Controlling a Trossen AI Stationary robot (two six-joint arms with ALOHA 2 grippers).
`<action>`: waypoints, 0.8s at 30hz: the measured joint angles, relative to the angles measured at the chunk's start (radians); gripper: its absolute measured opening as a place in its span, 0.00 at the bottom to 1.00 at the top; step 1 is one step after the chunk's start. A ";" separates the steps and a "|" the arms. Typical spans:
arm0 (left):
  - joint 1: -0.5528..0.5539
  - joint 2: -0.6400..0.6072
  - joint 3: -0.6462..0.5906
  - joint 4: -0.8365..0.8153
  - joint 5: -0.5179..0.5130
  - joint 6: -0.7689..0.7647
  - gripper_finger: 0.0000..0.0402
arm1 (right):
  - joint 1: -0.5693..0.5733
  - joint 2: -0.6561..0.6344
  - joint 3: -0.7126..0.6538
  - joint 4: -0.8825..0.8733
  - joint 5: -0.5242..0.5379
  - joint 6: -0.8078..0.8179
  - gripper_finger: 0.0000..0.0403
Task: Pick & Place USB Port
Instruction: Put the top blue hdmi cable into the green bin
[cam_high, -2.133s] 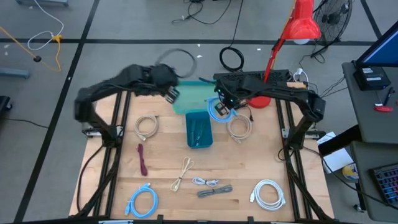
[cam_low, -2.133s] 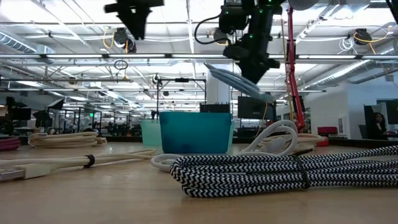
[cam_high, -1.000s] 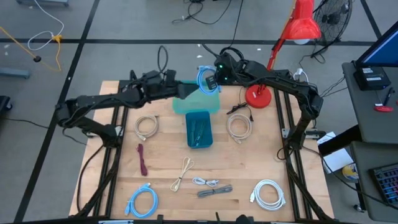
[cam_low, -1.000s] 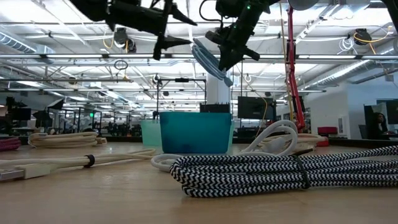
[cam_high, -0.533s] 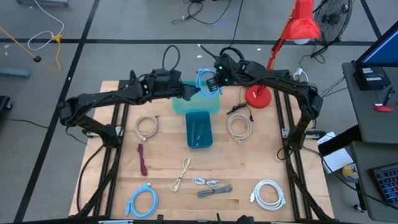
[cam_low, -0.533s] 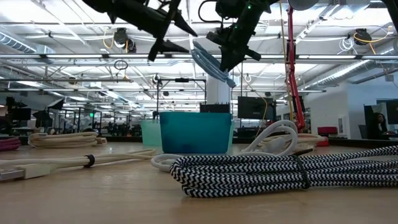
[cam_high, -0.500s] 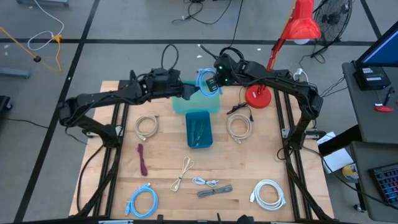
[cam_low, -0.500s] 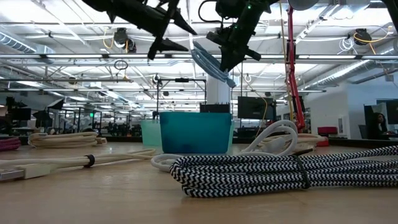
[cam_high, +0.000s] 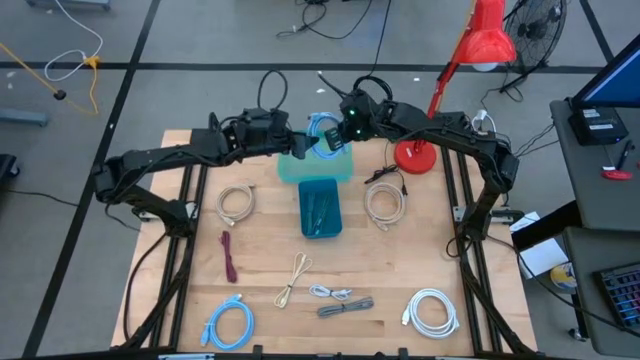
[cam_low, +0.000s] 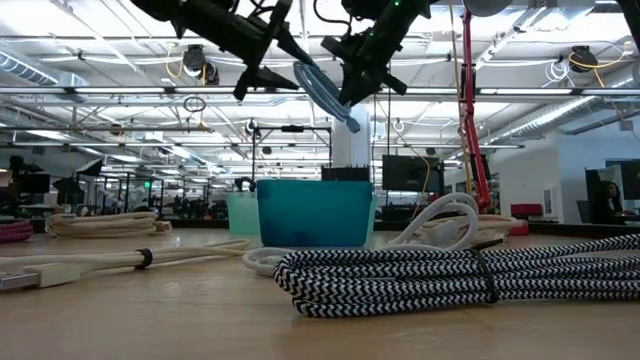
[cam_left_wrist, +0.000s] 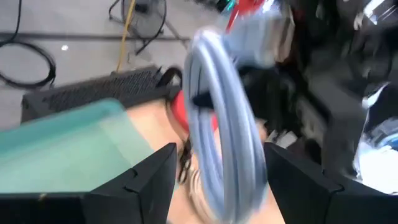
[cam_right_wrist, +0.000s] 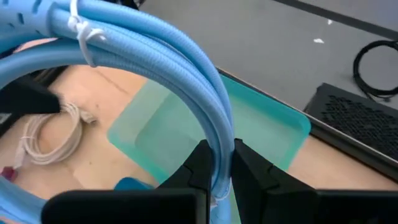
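Above the far end of the table (cam_high: 400, 260), right end effector (cam_high: 337, 140) is clamped on a coiled light blue cable (cam_high: 322, 132), holding it in the air over the pale green bin (cam_high: 300, 168). Right wrist view shows its fingers pinching the bundled strands at one side of the coil (cam_right_wrist: 186, 68), with the green bin below. Left end effector (cam_high: 304, 146) is spread wide, fingers either side of the coil in the left wrist view (cam_left_wrist: 221, 143), not closed on it. Looks like a handover between the arms, judging by the pose.

Risks:
- Grip is on a thin part of the loop; the coil could swing or slip out if the right arm lets go before the left closes.
- Left fingers could close on only one strand or miss, since the coil hangs tilted in the low view (cam_low: 318, 92); it would then drop, maybe onto the bin rim or outside it.
- The two end effectors are very close; either moving could bump the other.
- A drop might land in the darker teal bin (cam_high: 320, 208) just beside, the wrong one perhaps; cannot tell which bin is the target.

Other cables lie untouched on the table.
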 joint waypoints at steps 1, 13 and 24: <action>0.004 0.004 0.001 0.005 0.000 0.000 0.60 | 0.003 0.000 0.000 0.002 0.008 0.000 0.07; 0.012 0.040 0.000 0.030 0.028 -0.071 0.37 | 0.003 -0.001 0.000 0.021 0.016 -0.005 0.07; 0.144 0.008 -0.002 -0.072 0.421 -0.115 0.07 | 0.025 -0.037 -0.001 0.000 -0.185 -0.126 0.32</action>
